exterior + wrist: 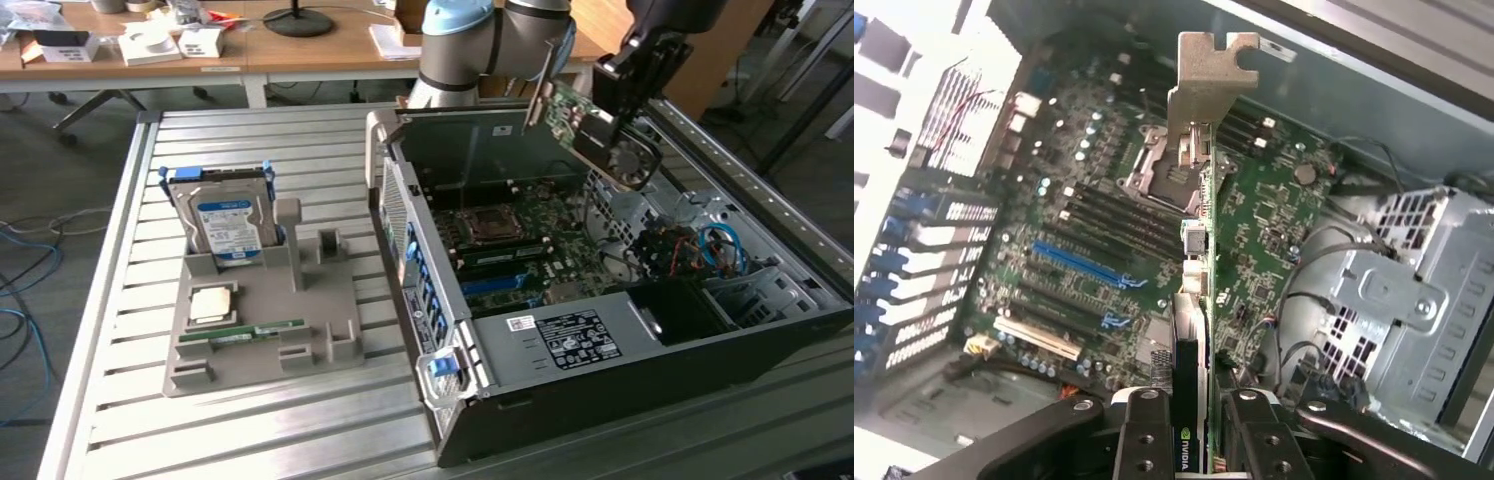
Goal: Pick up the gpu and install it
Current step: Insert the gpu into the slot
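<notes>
Fingers (1144, 440) of the gripper (1194, 442) are closed part way on the gpu (597, 128). One presses on each flat side, at the end away from the metal bracket (1209, 85). In the exterior view the card hangs tilted in the air above the far right part of the open computer case (561, 390), and it touches nothing else. In the wrist view it is seen on edge over the motherboard (1274, 230). The long blue slot (1079, 262) lies to one side of it and, as far as I can judge, the card does not run along that slot.

To do this step well, I think the lower edge of the card must be parallel with the slot and level before any pressing. The bracket should also face the wall with the blue clips (914, 290). The loose cables (694, 250) should be avoided.

On the exterior view's left, well apart from the case, the hard drive (224, 225) and the memory stick (247, 330) sit in the grey holder (267, 300).
</notes>
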Robot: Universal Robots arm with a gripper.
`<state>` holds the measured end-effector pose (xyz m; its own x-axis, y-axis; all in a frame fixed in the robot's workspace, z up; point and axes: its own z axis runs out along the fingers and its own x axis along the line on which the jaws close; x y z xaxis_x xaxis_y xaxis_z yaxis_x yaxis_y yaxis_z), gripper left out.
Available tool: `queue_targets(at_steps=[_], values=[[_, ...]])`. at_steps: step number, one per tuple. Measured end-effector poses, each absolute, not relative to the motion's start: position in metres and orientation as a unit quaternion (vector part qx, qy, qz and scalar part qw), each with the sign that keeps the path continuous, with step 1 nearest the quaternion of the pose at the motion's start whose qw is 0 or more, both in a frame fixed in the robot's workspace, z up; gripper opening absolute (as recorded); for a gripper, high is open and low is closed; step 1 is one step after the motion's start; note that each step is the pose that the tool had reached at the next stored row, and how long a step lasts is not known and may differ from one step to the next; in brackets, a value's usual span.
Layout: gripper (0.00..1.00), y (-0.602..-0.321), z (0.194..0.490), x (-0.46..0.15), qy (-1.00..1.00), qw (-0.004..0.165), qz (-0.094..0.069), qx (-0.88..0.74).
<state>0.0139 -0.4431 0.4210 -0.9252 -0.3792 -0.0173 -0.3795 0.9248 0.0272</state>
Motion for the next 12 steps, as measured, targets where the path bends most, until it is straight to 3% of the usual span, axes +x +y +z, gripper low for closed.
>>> queue_targets(at_steps=[12], values=[[0.26, -0.4431, 0.4208, 0.0139, 0.957, 0.003, 0.010, -0.288]])
